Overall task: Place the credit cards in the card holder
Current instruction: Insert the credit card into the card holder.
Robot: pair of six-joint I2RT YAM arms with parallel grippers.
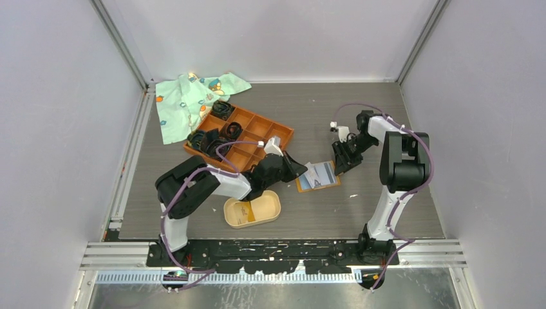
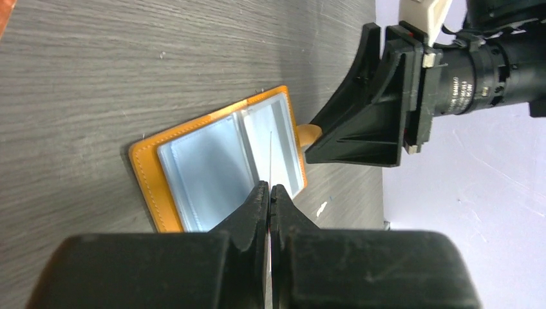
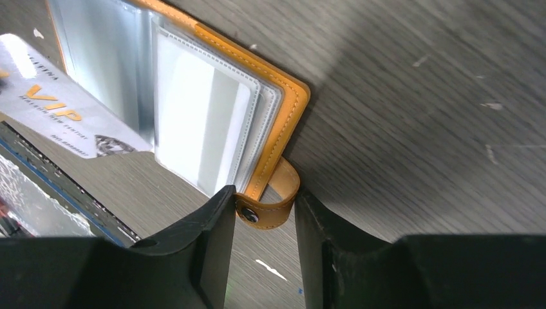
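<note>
An orange wallet (image 1: 320, 177) lies open on the table, its clear sleeves (image 2: 206, 174) facing up. My left gripper (image 2: 269, 188) is shut on a thin credit card, seen edge-on as a pale line (image 2: 270, 151) over the wallet. In the right wrist view that card (image 3: 61, 109) is silver with "VIP" lettering, fully out of the sleeves. My right gripper (image 3: 264, 196) is closing on the wallet's snap strap (image 3: 273, 206), a finger on either side of the loop. The card holder (image 1: 273, 205), a beige oval tray, sits near the left arm, apart from both grippers, with something flat on its floor.
An orange grid tray (image 1: 257, 125) with black coiled bands stands behind the left arm. A green patterned cloth (image 1: 187, 100) lies at the back left. Small white scraps (image 3: 270, 269) dot the grey wood table. White walls enclose the sides.
</note>
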